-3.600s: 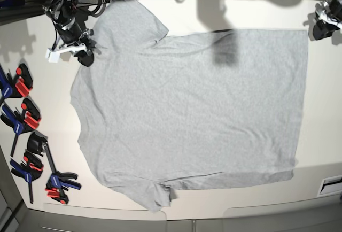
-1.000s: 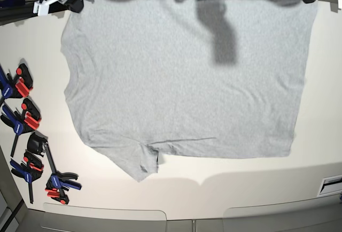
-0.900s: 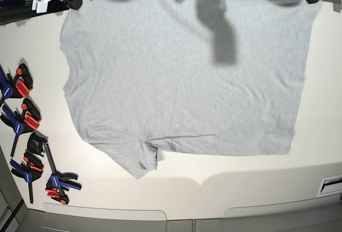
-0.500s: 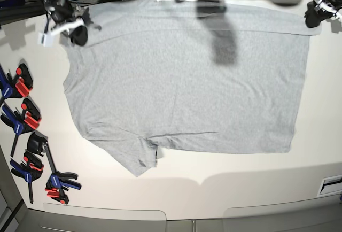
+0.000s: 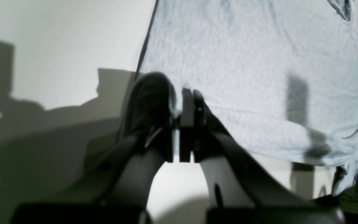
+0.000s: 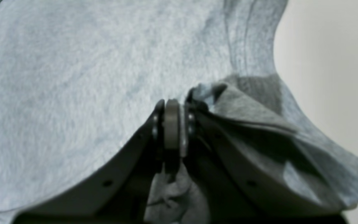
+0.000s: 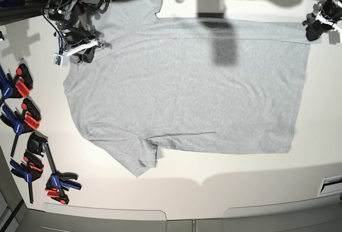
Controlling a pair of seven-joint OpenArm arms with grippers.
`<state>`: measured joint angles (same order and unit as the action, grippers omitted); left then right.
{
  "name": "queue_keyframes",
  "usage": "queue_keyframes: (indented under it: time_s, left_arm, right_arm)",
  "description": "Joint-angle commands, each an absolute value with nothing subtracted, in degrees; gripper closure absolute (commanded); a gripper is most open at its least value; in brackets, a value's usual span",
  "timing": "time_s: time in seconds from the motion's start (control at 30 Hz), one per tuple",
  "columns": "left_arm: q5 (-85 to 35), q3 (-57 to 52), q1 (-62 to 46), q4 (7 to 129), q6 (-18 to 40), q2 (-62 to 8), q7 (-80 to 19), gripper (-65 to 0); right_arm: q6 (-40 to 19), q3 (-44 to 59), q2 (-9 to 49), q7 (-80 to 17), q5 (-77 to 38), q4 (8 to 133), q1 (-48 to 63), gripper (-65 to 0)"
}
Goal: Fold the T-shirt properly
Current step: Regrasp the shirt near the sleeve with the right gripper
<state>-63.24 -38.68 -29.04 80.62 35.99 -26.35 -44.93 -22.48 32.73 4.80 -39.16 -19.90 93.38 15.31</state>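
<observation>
A large light heather-grey short-sleeved cotton T-shirt (image 7: 187, 82) is spread plain side up over the middle of a pale cream desk (image 7: 240, 184), its hem toward the right of the base view and its collar end toward the left. One short sleeve (image 7: 136, 160) is laid out flat toward the near edge of the desk; the other sleeve (image 7: 133, 7) is seen at the far edge.

The right end effector (image 6: 172, 124) is clenched on a bunched fold of the shirt's fabric near the shoulder — in the right wrist view the dark fingers (image 6: 160, 118) are pressed together with grey cloth gathered between and below them, and a loose flap is draped to their right. In the base view this end effector (image 7: 80, 50) is found at the upper left, at the shirt's edge.

The left end effector (image 5: 179, 109) is closed on the far hem corner of the shirt; in the left wrist view the fingers are nearly touching, with the fabric's edge pinched between them. In the base view it (image 7: 319, 23) is seen at the upper right, where the hem corner is drawn up toward it.

Several blue, red and black bar clamps (image 7: 24, 120) are laid on the desk's left side — well apart from the shirt.
</observation>
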Motion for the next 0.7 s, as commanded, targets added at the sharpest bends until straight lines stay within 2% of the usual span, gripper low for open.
queue_keyframes:
  time_s: [0.0, 0.3, 0.67]
  left_arm:
    - [-64.49, -39.33, -29.19, 81.36, 36.03, -27.49, -43.11, 0.0]
    - [-62.28, -39.33, -28.23, 81.36, 36.01, -27.51, -42.3, 0.0]
    - [-61.06, -39.31, -25.45, 81.36, 36.01, -27.86, -42.57, 0.0]
  right_arm:
    - [-22.41, 32.95, 5.56, -37.26, -20.6, 93.38, 13.82, 0.0]
    - [-22.48, 32.97, 5.56, -37.28, -20.29, 85.6, 8.23, 0.0]
    - [-23.16, 33.04, 5.21, -42.94, -24.4, 88.55, 9.41, 0.0]
